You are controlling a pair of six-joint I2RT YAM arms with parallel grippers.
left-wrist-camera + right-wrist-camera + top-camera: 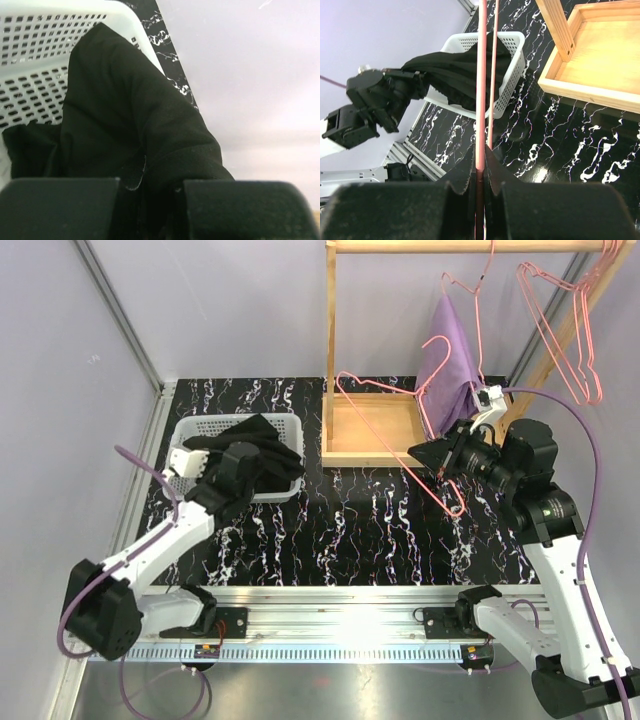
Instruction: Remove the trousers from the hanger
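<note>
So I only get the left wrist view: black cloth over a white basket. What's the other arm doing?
Observer: The right end effector is shut on a pink wire hanger.
Operator: Anything on that hanger?
Observer: The stretch seen from the right wrist is bare. Purple trousers hang by the wooden rack.
Operator: And my black cloth?
Observer: The black trousers stretch from the left end effector into the basket.

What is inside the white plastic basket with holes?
Soft black cloth trousers lie in it, one end pinched by the left gripper. The floor of the basket under them is hidden.
</note>
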